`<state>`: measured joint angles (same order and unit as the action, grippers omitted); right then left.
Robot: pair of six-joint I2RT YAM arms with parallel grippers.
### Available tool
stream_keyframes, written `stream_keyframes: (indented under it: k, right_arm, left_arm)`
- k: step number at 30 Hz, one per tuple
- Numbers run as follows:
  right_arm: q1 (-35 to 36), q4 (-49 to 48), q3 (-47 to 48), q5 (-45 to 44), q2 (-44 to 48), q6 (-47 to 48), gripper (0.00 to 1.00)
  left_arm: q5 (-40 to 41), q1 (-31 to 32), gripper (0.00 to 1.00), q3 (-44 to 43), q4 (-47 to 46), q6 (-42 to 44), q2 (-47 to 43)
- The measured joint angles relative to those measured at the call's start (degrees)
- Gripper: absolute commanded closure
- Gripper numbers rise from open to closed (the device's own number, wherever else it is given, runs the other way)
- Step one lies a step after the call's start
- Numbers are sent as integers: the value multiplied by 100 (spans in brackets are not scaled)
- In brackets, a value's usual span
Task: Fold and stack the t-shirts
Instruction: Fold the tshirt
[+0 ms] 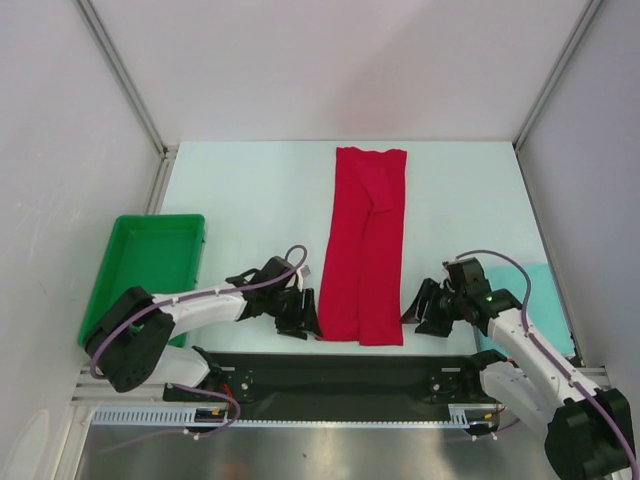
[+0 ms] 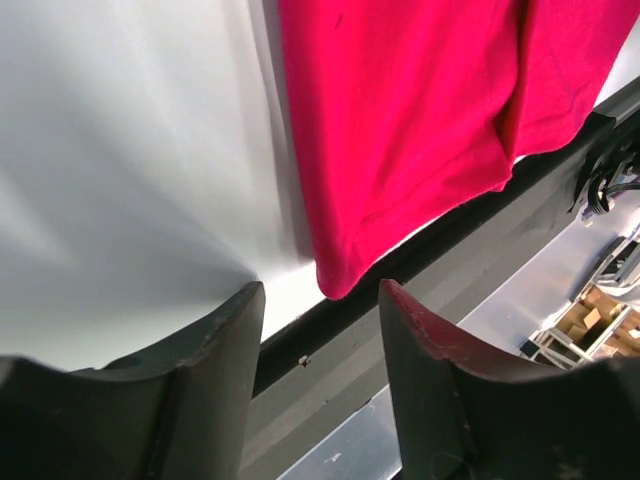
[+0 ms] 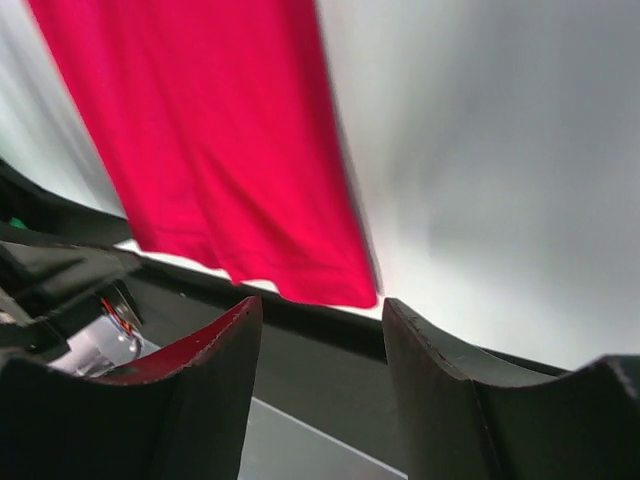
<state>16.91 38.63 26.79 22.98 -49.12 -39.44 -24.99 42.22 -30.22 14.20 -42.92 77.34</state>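
While red t-shirt [image 1: 365, 250] is lying as a long strip, left gripper [image 1: 305, 320], right gripper [image 1: 420, 312] flanking near corners, jaws gaping, apparently holding nothing.

The white table [image 1: 250, 200] fills the centre of the top view, bounded by grey walls at the upper, left and right sides. A dark strip [image 1: 330, 370] runs along its lower edge.

Items lying on the surface:
- Red t-shirt [image 1: 365, 250]: folded into a long narrow band, flat, running from upper centre to lower centre. Its lower hem lies just beside the dark strip.
- Green tray [image 1: 150, 265]: at the left edge of the table, well apart from the red t-shirt.
- Pale teal t-shirt [image 1: 548, 300]: folded flat, at the right edge, partly hidden.
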Motion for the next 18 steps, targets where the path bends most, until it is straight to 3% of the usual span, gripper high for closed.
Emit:
stream_keyframes:
  k: [10,18]
  right_arm:
    - [249,-466,-667,271,-365,-216,45]
    - [256,-813,-828,503,-503,-251,49]
  left_arm:
    - [-214,-153,60,-24,-136,195,229]
    - [-291,-153,66,-24,-293,240,393]
